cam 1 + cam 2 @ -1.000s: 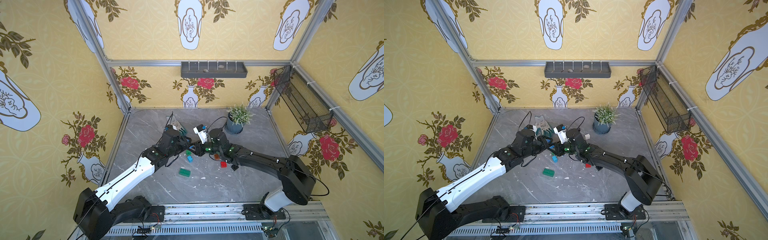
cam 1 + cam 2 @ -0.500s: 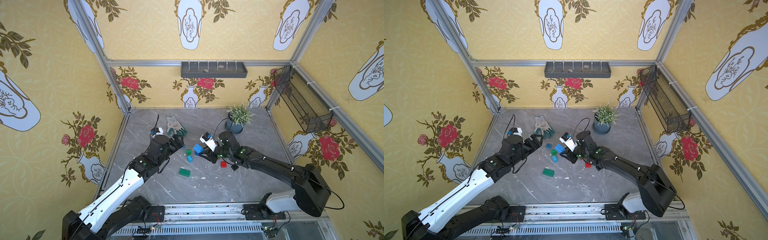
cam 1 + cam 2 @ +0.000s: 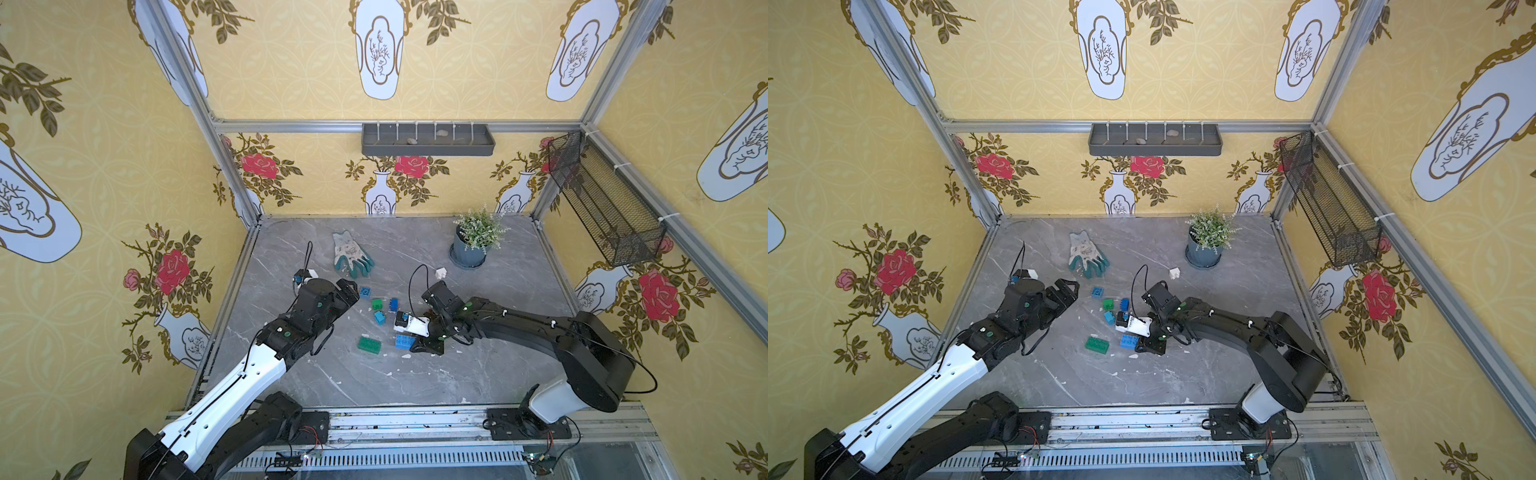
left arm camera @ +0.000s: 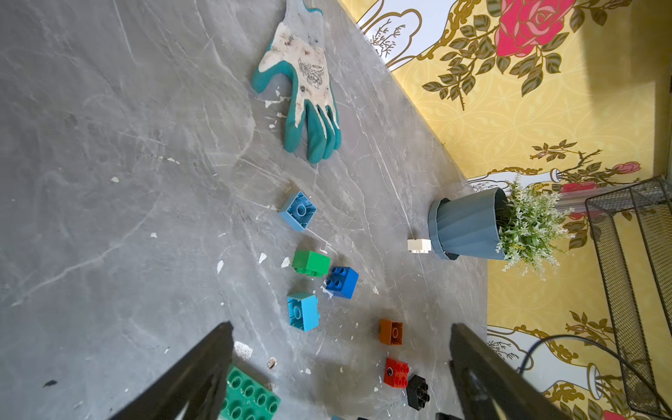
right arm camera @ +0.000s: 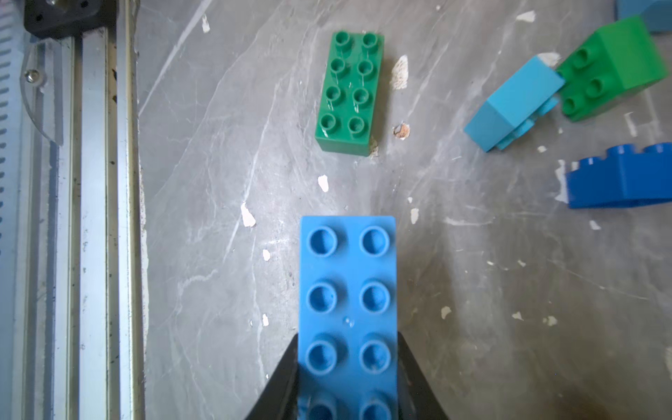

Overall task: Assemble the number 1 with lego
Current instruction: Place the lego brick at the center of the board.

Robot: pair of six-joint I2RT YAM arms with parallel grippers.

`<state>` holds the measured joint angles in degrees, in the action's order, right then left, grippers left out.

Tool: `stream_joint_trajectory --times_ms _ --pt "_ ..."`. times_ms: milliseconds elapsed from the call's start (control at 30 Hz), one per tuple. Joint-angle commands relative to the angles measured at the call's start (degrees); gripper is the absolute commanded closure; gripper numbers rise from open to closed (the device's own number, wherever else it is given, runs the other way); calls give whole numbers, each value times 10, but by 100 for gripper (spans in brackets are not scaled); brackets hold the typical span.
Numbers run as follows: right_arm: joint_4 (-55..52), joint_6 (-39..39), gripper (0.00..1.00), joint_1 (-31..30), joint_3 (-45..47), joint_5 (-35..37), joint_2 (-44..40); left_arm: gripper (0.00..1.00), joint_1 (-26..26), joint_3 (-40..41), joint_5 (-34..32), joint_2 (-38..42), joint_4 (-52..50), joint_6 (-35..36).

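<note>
We see the left arm rising from its base at the near left edge and slanting toward the middle of the table (image 3: 478,374). The left gripper (image 3: 349,291) points at the scattered lego with its jaws spread wide and nothing between them.

Just beyond it lies a light blue square brick (image 3: 365,292) with its hollow side up, then a green square brick (image 3: 377,304) and a dark blue square brick (image 3: 393,305) close together. A second light blue brick (image 3: 379,318) is tipped on its side. Nearer the rail, a long green brick (image 3: 369,345) lies flat with its studs up. The left wrist view also shows an orange-brown brick (image 4: 391,331), a red brick (image 4: 396,371), a black brick (image 4: 417,391) and a white brick (image 4: 419,245) beside the pot.

The right arm stands at the near right, elbow high, its forearm stretched leftward low across the table. The right gripper (image 5: 347,345) is clamped on one end of the long blue brick (image 5: 347,283), studs toward the wrist camera. That brick sits just beside the long green one, apart from it. We cannot tell whether it touches the table.

On the back wall hangs a grey shelf tray (image 3: 428,149) with two small stones in it, set apart from each other. Below its right end, on the table, the blue-grey pot (image 3: 467,253) holds a small leafy plant (image 3: 480,226). On the right wall a wire mesh basket (image 3: 602,208) hangs; we cannot make out its inside.
</note>
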<state>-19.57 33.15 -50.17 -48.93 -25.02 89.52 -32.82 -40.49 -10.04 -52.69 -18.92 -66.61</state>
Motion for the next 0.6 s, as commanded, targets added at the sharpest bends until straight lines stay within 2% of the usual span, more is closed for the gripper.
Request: stream_joint_trajectory --times_ms 0,167,400,500,567 --pt "-2 22 85 -2 -4 -3 21 6 5 5 4 0 -4 -3" --pt "6 31 84 -1 -4 -6 48 6 14 8 9 2 -7 -3" --pt "2 49 75 -2 -6 9 72 6 21 14 13 3 -5 -2" --pt "-7 58 67 -1 -12 18 78 6 22 14 14 2 -6 -2" --pt "-11 64 57 -2 -14 25 81 6 23 15 16 1 -5 -2"
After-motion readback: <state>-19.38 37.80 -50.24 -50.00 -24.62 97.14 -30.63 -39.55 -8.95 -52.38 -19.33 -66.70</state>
